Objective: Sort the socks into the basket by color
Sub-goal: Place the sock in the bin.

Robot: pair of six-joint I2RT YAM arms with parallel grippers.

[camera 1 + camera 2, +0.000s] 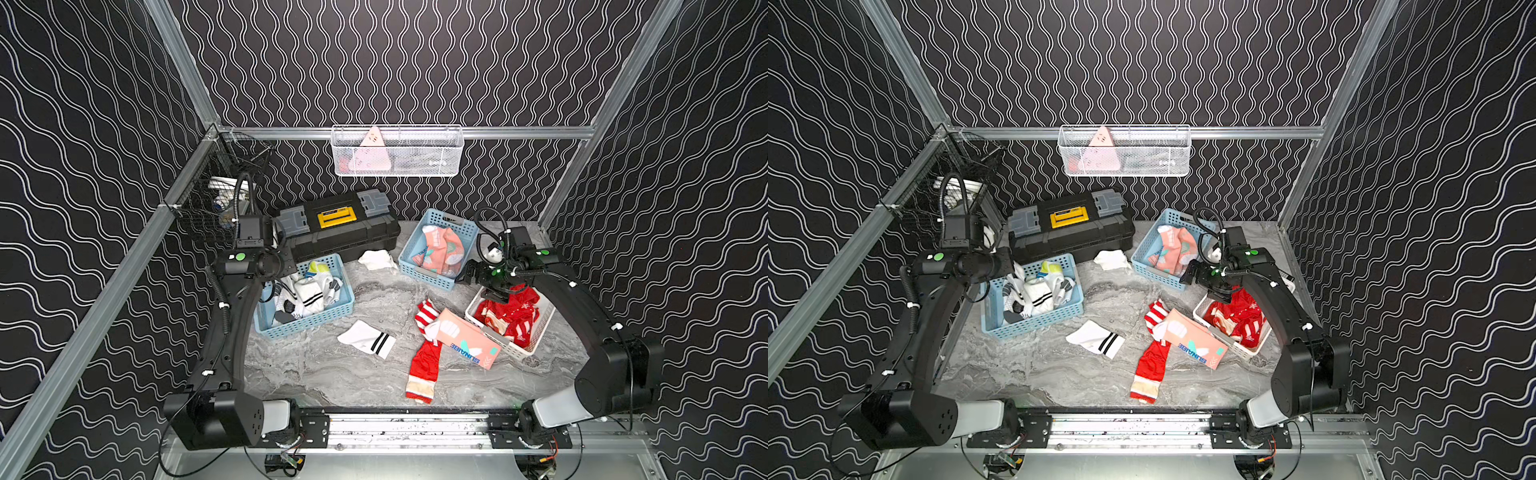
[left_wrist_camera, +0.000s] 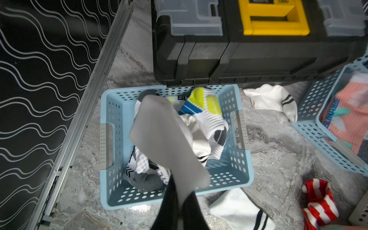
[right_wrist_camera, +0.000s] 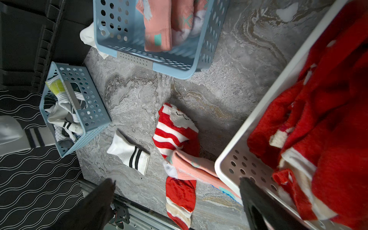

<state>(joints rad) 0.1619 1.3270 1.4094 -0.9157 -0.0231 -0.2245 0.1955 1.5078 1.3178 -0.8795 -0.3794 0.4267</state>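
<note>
My left gripper is shut on a white sock that hangs above the blue basket of white socks. The right gripper stands open and empty over the back left corner of the white basket of red socks. A second blue basket holds pink socks. On the table lie a white black-striped sock, another white sock, a red-white striped sock, and a pink sock across it.
A black toolbox with a yellow handle stands at the back behind the left blue basket. A white wire basket hangs on the back rail. A black wire basket sits in the back left corner.
</note>
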